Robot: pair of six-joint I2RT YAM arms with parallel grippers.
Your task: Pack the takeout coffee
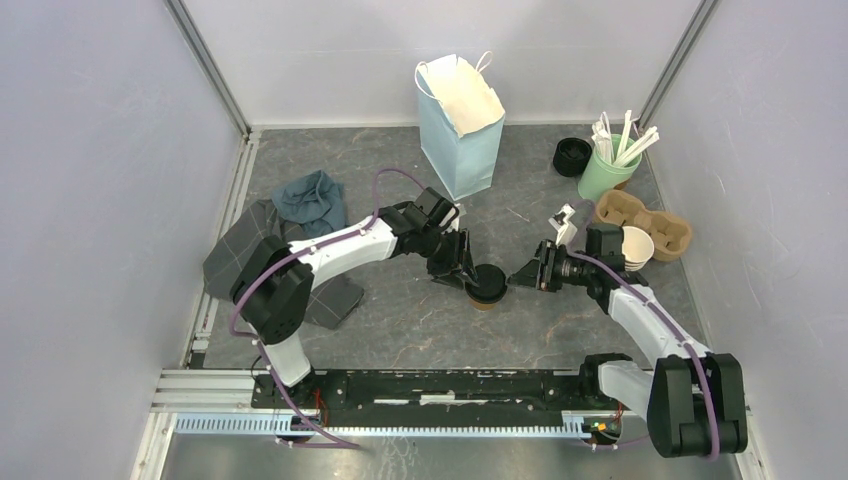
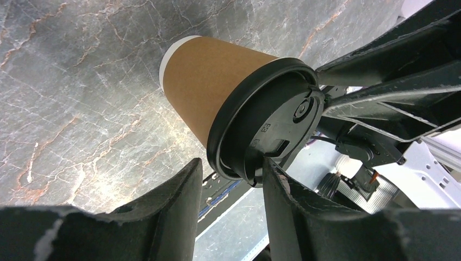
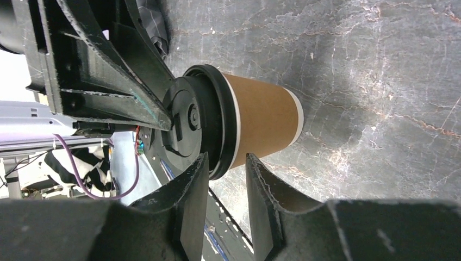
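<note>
Grabbing stage, I reckon: left pincer (image 2: 231, 176) and right pincer (image 3: 226, 163) both gape around the round black plastic lid (image 2: 272, 122) on the small brown kraft paper cup (image 2: 209, 81). Next: one clamps firmly.

The overhead view is lit brightly and evenly from above, so that only short, soft shadows are cast on the grey marbled table (image 1: 400, 320) and the white walls are rendered pale. In the 2 wrist views a warm patch of glare is seen on the table beside the takeout coffee (image 2: 212, 81), a dull sheen is caught on its black lid (image 2: 272, 125), and the dark foreground is left slightly soft.
</note>
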